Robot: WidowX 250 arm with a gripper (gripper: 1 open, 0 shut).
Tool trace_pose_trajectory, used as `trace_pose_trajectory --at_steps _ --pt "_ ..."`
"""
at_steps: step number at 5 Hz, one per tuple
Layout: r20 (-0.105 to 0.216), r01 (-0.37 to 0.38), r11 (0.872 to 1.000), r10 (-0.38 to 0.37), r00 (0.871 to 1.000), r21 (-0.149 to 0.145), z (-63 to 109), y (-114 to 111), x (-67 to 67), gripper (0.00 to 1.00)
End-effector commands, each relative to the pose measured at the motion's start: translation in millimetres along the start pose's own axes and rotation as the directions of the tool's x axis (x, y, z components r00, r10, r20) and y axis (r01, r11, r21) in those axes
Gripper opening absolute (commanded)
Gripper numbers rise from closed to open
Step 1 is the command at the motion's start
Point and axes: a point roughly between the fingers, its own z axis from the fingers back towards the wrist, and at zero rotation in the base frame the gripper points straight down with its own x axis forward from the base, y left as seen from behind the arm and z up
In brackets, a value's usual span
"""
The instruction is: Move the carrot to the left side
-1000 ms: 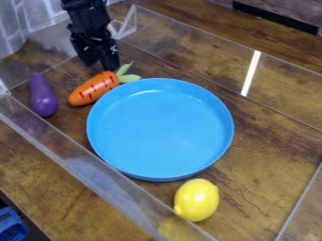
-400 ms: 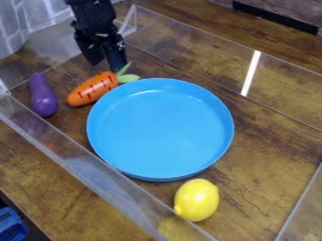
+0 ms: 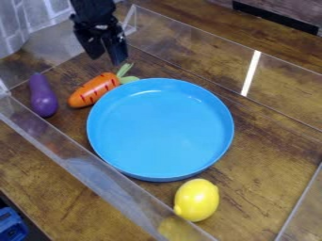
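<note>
The carrot (image 3: 94, 89) is small and orange with a green leafy top. It lies on the wooden table at the upper left, between the purple eggplant (image 3: 44, 95) and the rim of the blue plate (image 3: 120, 151). My black gripper (image 3: 104, 55) hangs above and just behind the carrot, apart from it. Its fingers stand open with nothing between them.
A yellow lemon (image 3: 197, 200) sits at the plate's front right edge. Clear plastic walls (image 3: 75, 169) fence the table area, with a low edge along the front left and another at the back.
The gripper has risen and drawn back a little from the carrot, staying open. The carrot has shifted slightly; the eggplant, plate and lemon have not moved.
</note>
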Motion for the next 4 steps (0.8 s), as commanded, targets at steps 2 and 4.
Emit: trace_pose_trajectory --at_steps 2,4 --pt "0.046 0.093 0.996 -0.093 0.995 -0.003 5.0 20 22.8 1.00" --pt "0.040 0.177 0.984 -0.176 0.984 -0.031 -3.2 51 19.1 1.00"
